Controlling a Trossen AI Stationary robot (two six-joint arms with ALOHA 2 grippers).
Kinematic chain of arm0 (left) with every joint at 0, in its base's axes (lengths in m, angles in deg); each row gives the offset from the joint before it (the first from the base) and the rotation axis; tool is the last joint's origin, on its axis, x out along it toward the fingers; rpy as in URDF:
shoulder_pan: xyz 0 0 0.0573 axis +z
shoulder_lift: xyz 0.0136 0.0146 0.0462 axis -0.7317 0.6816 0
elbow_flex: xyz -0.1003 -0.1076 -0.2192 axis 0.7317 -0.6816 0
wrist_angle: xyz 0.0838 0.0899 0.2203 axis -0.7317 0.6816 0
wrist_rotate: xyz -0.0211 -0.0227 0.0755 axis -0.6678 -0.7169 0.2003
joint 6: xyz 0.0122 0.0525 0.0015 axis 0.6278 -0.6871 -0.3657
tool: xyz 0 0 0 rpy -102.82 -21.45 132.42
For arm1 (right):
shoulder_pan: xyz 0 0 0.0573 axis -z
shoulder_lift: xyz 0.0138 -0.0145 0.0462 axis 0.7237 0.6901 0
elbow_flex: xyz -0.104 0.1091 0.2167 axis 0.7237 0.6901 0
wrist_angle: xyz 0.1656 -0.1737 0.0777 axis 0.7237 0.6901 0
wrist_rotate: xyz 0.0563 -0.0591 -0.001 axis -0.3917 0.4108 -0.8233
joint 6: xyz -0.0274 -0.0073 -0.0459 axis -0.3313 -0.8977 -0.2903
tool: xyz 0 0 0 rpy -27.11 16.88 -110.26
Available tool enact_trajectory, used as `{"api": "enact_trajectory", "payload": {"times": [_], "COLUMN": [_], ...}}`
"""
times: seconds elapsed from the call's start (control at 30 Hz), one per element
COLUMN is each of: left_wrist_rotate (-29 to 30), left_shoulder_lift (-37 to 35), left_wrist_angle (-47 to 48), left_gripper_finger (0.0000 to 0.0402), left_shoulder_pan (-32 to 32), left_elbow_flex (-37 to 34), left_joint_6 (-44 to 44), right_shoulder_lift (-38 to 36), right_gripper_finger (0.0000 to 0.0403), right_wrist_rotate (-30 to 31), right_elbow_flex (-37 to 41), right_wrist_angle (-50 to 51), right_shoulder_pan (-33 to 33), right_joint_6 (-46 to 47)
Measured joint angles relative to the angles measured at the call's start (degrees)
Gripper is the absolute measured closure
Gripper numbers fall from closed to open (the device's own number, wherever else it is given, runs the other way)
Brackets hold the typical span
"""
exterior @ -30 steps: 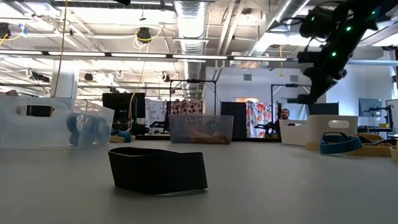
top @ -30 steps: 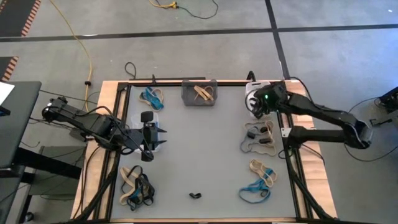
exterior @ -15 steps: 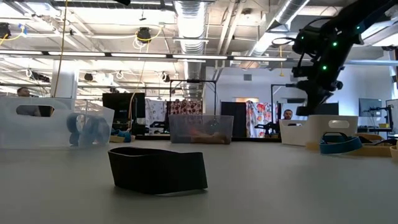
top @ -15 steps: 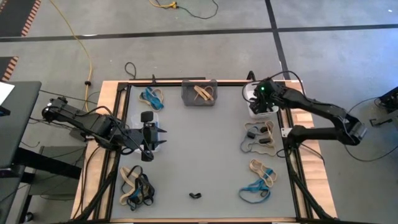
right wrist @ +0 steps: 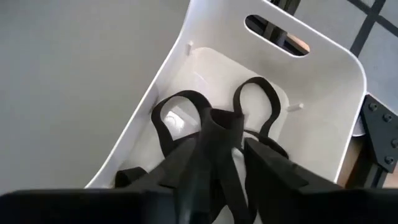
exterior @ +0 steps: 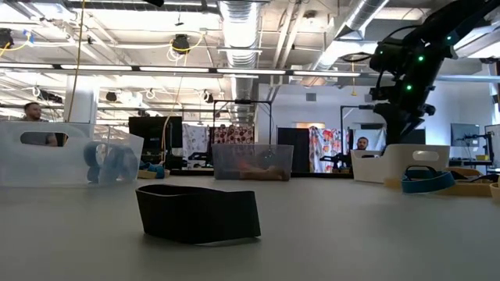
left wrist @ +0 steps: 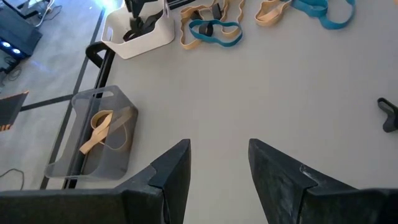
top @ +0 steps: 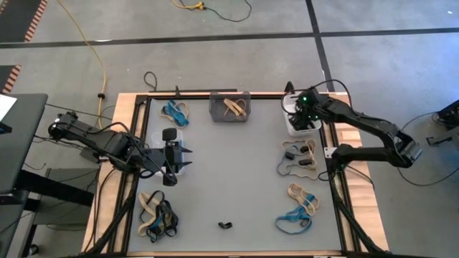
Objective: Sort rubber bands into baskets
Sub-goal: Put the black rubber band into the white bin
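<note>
One camera looks straight down on the whole table [top: 237, 179]. One sits low, looking across it. Each wrist camera looks close; both see the white basket [right wrist: 311, 68] at two o'clock.

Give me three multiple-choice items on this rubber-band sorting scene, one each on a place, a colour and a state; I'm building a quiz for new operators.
1. Where is the right gripper?
A. over the white basket
B. over the dark grey basket
C. at the table's near edge

2. What colour are the bands in the white basket?
A. tan
B. blue
C. black

3. How do the left gripper's jaws stand?
A. shut on a band
B. open, empty
C. shut on a basket

Key: A, the high view shows it there; C, black bands in the right wrist view; B, a bare gap shows.
</note>
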Motion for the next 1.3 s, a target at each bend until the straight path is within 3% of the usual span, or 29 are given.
{"api": "enact_trajectory", "payload": {"times": [0.2,0.37,0.5,0.73,0.97,1.13,1.3], "left_wrist_rotate": [0.01,0.01,0.01,0.01,-0.01,-0.02,0.00], "left_shoulder_lift": [0.00,0.00,0.00,0.00,0.00,0.00,0.00], "left_wrist_angle": [0.00,0.00,0.00,0.02,0.01,0.00,0.01], "left_gripper_finger": [0.0248,0.0248,0.0248,0.0248,0.0248,0.0248,0.0248], "left_shoulder_pan": [-0.01,0.01,0.00,0.01,0.00,0.00,-0.01], "left_elbow_flex": [0.00,0.00,0.00,0.00,0.00,0.00,0.00], "left_joint_6": [0.00,0.00,0.00,0.00,0.00,0.00,0.00], "right_shoulder_lift": [-2.38,-4.89,-6.65,-6.26,-1.97,4.23,12.64], "right_gripper_finger": [0.0167,0.0163,0.0169,0.0175,0.0175,0.0175,0.0175], "right_wrist_rotate": [-0.69,-8.33,-12.11,-12.32,-7.06,-5.73,-5.68], "right_elbow_flex": [0.00,-0.02,-0.02,-0.04,-0.04,-0.04,-0.07], "right_wrist_angle": [-0.11,0.07,-0.06,-4.59,-17.51,-27.22,-35.84], "right_shoulder_pan": [-0.48,-5.76,-14.71,-37.90,-58.21,-67.12,-71.88], "right_joint_6": [-0.88,-1.35,-0.88,2.79,4.34,4.30,3.84]}}
